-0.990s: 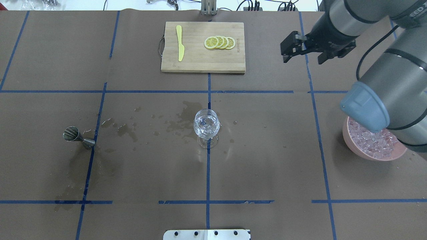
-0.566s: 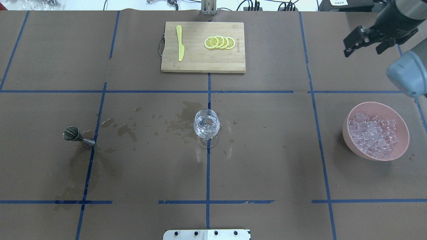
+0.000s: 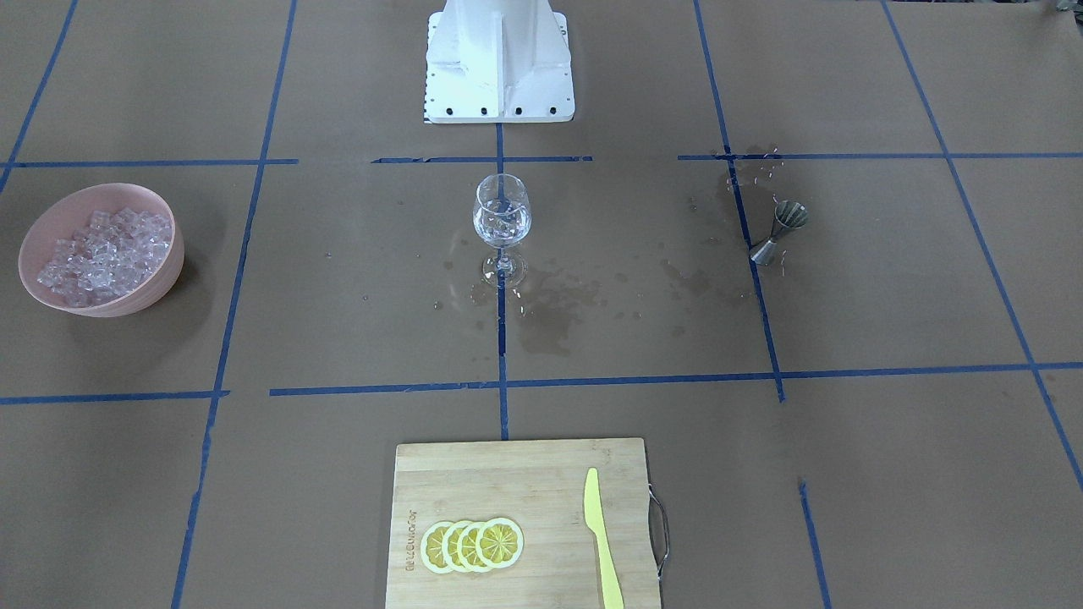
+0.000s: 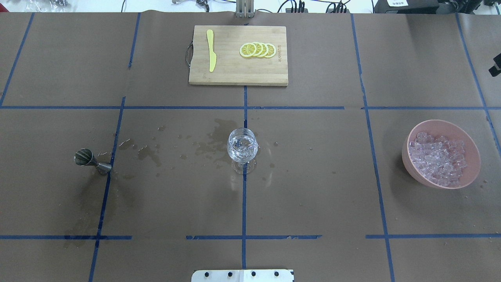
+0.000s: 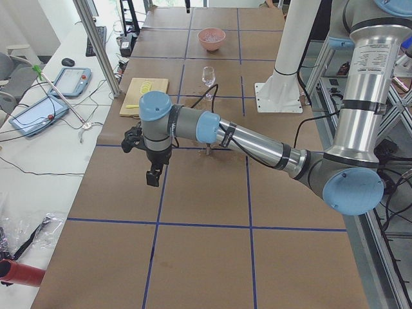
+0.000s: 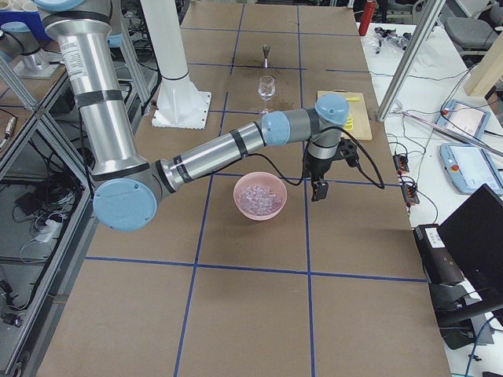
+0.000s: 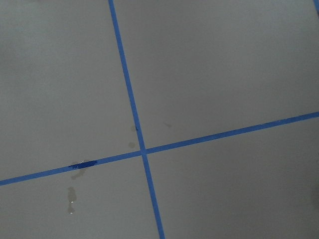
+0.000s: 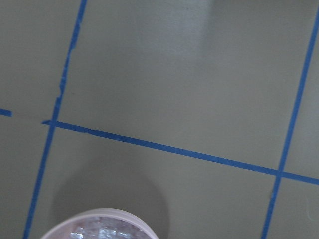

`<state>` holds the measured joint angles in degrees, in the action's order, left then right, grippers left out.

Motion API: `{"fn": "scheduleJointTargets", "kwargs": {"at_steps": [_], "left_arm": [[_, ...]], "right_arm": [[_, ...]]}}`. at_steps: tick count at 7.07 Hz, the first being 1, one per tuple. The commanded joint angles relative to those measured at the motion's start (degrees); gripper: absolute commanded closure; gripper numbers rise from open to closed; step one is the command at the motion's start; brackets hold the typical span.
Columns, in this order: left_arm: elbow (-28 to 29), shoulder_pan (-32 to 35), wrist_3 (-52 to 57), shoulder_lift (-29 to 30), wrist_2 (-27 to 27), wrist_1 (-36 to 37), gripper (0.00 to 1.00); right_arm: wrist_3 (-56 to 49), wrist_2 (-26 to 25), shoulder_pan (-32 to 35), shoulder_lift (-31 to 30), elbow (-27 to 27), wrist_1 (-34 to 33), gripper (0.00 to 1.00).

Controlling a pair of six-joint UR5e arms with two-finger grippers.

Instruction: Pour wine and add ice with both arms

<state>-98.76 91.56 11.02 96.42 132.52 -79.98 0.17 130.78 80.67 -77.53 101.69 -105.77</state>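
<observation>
A stemmed wine glass (image 4: 242,148) stands at the table's middle and holds clear liquid and glassy bits; it also shows in the front view (image 3: 502,222). The ice (image 4: 438,158) fills a pink bowl (image 4: 415,172) at the right. A steel jigger (image 4: 92,161) stands at the left. My left gripper (image 5: 152,178) hangs over bare paper far to the left of the jigger; it is open. My right gripper (image 6: 317,191) hangs beyond the bowl, with only a black sliver (image 4: 496,67) in the overhead view; it is open.
A bamboo cutting board (image 4: 274,74) with lemon slices (image 4: 258,50) and a yellow knife (image 4: 211,51) lies at the far middle. Dark wet stains (image 4: 148,152) mark the paper between jigger and glass. The white pedestal (image 3: 499,63) is at the robot's side.
My right arm has swung right, away from the table's middle and almost out of the overhead view, uncovering the ice bowl. Glass, jigger and board have not moved.
</observation>
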Motion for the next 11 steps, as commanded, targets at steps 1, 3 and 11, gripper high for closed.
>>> {"fn": "scheduleJointTargets", "kwargs": {"at_steps": [1, 3, 11], "left_arm": [[2.6, 1.0, 3.0, -1.1, -0.1, 0.1, 0.0], [3.6, 0.9, 2.9, -4.8, 0.0, -1.5, 0.0], [9.3, 0.8, 0.9, -6.6, 0.5, -8.2, 0.0]], "right_arm": [[-1.8, -0.3, 2.2, -3.1, -0.7, 0.4, 0.0], [-1.4, 2.2, 6.4, -10.1, -1.0, 6.1, 0.0], [-0.7, 7.7, 9.1, -13.6, -9.8, 17.0, 0.0]]}}
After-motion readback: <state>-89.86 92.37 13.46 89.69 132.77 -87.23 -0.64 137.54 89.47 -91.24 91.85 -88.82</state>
